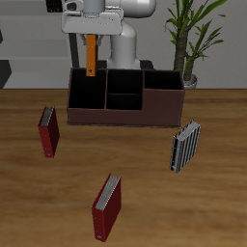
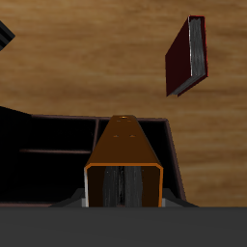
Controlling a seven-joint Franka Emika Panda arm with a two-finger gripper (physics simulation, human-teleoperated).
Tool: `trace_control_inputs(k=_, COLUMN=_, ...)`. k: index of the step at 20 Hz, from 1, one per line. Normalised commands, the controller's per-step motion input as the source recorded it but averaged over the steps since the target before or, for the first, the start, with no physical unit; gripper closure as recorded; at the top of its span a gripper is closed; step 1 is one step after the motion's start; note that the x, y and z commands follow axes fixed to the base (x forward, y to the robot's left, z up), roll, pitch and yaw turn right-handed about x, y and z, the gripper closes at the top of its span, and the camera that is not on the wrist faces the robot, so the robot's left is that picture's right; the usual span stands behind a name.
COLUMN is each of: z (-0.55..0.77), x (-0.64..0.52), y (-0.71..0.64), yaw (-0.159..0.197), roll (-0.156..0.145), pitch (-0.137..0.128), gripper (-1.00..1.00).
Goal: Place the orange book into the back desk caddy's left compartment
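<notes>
The jaws grip the orange book (image 1: pixel 91 56) upright (spine vertical, so it slides in edgewise) above the back desk caddy's (image 1: pixel 123 114) left compartment (image 1: pixel 87 92).

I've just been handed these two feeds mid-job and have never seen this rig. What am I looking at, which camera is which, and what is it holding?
This is a simulated robot arm at the back of a wooden table. The exterior view looks at it from the front and above. The wrist view rides on the gripper and looks down past it.

The gripper has two fingers, shut on the orange book, which hangs upright above the back desk caddy, over its left compartment. In the wrist view the same book fills the middle, with the caddy's dark sections below it.

Also on the table: two dark red books and a grey-and-black striped book. A potted plant stands behind the table.
</notes>
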Motion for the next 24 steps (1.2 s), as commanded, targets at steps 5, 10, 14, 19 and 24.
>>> trace_control_inputs(k=5, z=-0.13, x=-0.11, y=-0.12, yaw=-0.013, roll=-0.014, pitch=0.004, gripper=1.0)
trace_control_inputs(k=10, z=-0.21, x=0.08, y=-0.19, yaw=-0.021, roll=-0.04, pitch=0.035, gripper=1.0)
trace_control_inputs(k=14, z=-0.34, x=0.13, y=-0.03, yaw=-0.038, roll=-0.001, pitch=0.059, gripper=1.0)
trace_control_inputs(k=19, z=-0.2, x=0.0, y=0.04, yaw=-0.016, roll=0.019, pitch=0.03, gripper=1.0)
trace_control_inputs(k=24, z=-0.11, x=-0.01, y=0.0, yaw=-0.008, roll=0.01, pitch=0.019, gripper=1.0)
